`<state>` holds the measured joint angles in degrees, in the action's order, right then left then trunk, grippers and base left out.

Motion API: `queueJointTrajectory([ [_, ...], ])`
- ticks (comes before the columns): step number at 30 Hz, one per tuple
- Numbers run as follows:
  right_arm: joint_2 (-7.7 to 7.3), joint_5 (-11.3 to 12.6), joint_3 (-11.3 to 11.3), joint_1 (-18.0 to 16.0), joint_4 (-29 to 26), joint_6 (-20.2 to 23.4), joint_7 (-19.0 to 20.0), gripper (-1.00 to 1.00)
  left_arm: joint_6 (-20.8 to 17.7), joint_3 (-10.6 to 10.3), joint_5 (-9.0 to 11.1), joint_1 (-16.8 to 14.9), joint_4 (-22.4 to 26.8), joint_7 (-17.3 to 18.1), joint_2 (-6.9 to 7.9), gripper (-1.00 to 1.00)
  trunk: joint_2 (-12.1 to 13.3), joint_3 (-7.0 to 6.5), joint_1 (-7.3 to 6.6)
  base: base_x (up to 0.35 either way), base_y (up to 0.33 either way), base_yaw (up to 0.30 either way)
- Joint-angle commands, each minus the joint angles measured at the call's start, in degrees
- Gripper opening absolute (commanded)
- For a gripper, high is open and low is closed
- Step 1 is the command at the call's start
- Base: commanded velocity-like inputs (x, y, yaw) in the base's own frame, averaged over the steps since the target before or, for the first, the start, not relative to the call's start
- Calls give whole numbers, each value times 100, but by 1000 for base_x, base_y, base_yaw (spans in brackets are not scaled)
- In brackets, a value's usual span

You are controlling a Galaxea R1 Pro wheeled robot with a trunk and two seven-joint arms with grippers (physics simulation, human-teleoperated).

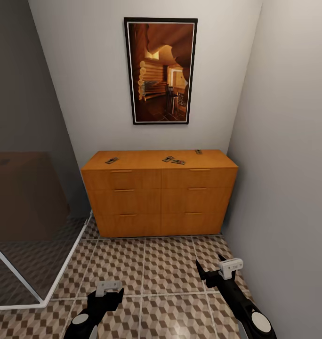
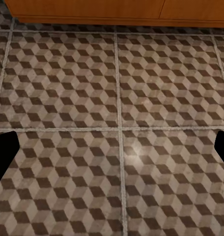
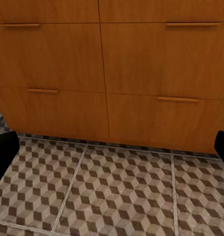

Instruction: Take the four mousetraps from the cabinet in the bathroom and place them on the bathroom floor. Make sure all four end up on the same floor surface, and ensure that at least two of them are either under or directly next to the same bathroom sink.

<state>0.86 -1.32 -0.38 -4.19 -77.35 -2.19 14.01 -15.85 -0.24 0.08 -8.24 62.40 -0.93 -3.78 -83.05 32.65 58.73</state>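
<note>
Four mousetraps (image 1: 112, 160) (image 1: 168, 159) (image 1: 178, 162) (image 1: 198, 151) on cabinet (image 1: 161, 197) top, head view — well ahead of both grippers. Left gripper (image 1: 108, 295), right gripper (image 1: 211, 273): spread apart, empty, low over bathroom floor (image 1: 165, 278). Right wrist view: drawer fronts; left wrist: tiles.

You see the four mousetraps (image 1: 112, 160) on the cabinet (image 1: 161, 197) too small to make out their wire parts. Your arms run off the head view's lower edge. Each wrist view clips its fingers (image 2: 4, 152) at the sides.
</note>
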Motion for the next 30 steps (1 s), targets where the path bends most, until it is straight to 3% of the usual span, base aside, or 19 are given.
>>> queueJointTrajectory([
  [1, 2, -15, -7, -3, 1, -17, 22, 100, -30, -3, 1, -2, 9, -7, 0, 100, -3, 6, 0, 0, 0, 0],
  [30, 0, -26, -9, -3, 10, -131, 16, 100, -18, -17, -8, -2, -97, 6, 0, 100, -3, 6, 0, 0, 0, 0],
])
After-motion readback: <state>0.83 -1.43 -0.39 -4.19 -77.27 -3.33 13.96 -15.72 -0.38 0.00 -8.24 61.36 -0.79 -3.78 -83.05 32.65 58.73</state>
